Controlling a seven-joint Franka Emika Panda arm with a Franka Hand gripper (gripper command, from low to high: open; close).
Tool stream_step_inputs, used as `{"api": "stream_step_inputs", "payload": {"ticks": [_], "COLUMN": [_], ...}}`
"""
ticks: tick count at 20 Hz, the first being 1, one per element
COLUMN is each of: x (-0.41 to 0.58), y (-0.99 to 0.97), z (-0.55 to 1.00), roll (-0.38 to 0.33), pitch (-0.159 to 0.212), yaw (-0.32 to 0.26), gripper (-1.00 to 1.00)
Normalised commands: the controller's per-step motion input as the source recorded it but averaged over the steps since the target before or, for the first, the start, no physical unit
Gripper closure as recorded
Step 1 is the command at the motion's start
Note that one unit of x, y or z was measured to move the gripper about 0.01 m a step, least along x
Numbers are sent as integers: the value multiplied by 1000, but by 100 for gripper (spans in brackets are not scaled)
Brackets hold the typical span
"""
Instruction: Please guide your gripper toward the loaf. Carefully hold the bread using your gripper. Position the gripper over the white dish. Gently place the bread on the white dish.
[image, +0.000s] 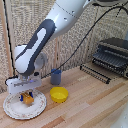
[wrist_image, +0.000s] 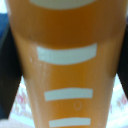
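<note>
Hanging low over the white dish (image: 15, 111) at the exterior view's left, on the wooden table (image: 95, 107): the gripper (image: 26, 97), white and boxy, at the end of the thick white arm (image: 42, 37). Gripping the bread (image: 28, 99) between dark blue-tipped fingers (image: 22, 97), the small orange-brown piece sitting right at the plate's surface, near its middle; impossible to tell from this view whether touching the plate or hovering just above. Standing just beside the plate toward the exterior view's right: a small yellow bowl (image: 59, 94). Standing behind that bowl: a dark blue cup (image: 55, 76). Resting well apart at the exterior view's right: a dark toaster oven (image: 112, 55) with a wire rack (image: 96, 73) lying in front. Filling nearly the whole wrist view, something the exterior view is not giving: the loaf's (wrist_image: 65, 75) orange surface up close, crossed by several pale white bars, with a dark finger (wrist_image: 9, 75) pressing at each flank, so clenched on the loaf. Peeking past the loaf in the wrist view only: slivers of the plate's (wrist_image: 22, 102) white rim with faint reddish patterning.
</note>
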Motion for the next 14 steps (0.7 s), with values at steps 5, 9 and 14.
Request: {"api": "stream_step_inputs", "payload": {"ticks": [5, 9, 14], "x": [94, 0, 49], "y": [54, -5, -209], "z": [40, 169, 623], "roll": [-13, -22, 3], "pitch": [-20, 13, 28], "yaw": [29, 76, 69], "gripper": [-100, -100, -100]}}
